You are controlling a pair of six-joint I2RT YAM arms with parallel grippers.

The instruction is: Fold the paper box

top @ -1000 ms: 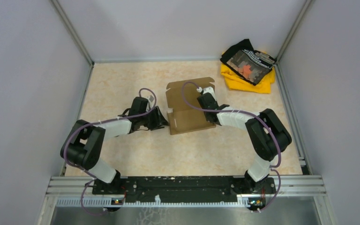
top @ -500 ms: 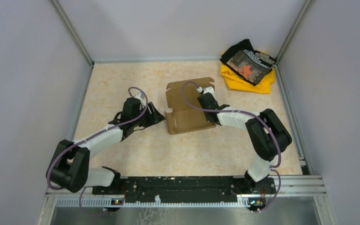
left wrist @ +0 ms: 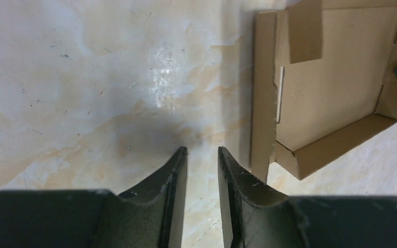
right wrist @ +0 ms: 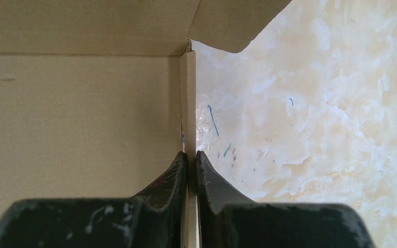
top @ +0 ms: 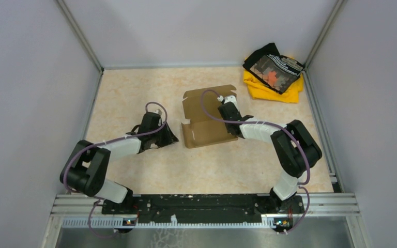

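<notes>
Right gripper [right wrist: 191,155] is clamping the thin right side wall of the paper box [top: 207,124], fingers shut on the cardboard edge. Left gripper [left wrist: 201,150] is hovering low over the tabletop [top: 134,93] just left of the box, jaws only narrowly apart, holding nothing.

Risks, as I'm reading it:
- The one-sided pinch is the only restraint, so a push from the left could end up sliding or pivoting the box around that grip.
- With such a narrow gap, the left fingers could end up butting the left wall instead of straddling it, buckling the corrugate.
- Pulling on the pinched wall could be creasing or tearing it at the fold.

Box is sitting mid-table, between the two grippers, well clear of the cloth pile [top: 274,72] at far right. Plain brown, unprinted, half-formed: near and side walls standing, one flap leaning in at the left, lid panel with rounded tabs lying flat on the far side.
</notes>
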